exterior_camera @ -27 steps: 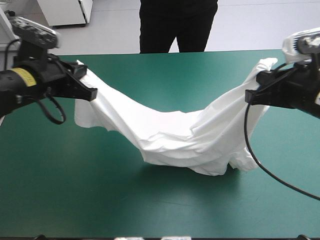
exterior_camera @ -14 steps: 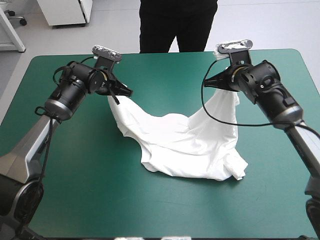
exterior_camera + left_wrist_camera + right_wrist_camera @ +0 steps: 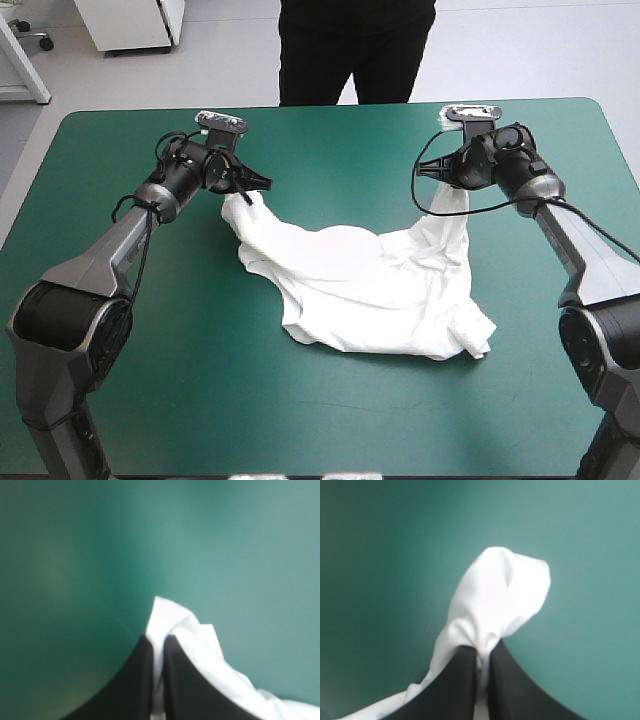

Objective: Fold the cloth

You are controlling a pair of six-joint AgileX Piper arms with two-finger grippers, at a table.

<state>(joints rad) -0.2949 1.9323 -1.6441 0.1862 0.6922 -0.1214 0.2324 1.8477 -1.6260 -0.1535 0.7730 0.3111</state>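
- T-shirt point(image 3: 370, 290): white and crumpled, its bulk lying mid-surface a bit right of centre. Two ends are raised toward the far edge, and the cloth sags between them in a U.
- left claw point(image 3: 252, 186): pressed together, pinching the left raised end. A small tip of cloth pokes out past the black fingers point(image 3: 131, 680).
- right claw point(image 3: 432, 172): pinching the right raised end. A rounded wad of cloth bulges ahead of its tips.
- Both claws sit low over the teal-green surface point(image 3: 180, 400), well apart, near its far edge.
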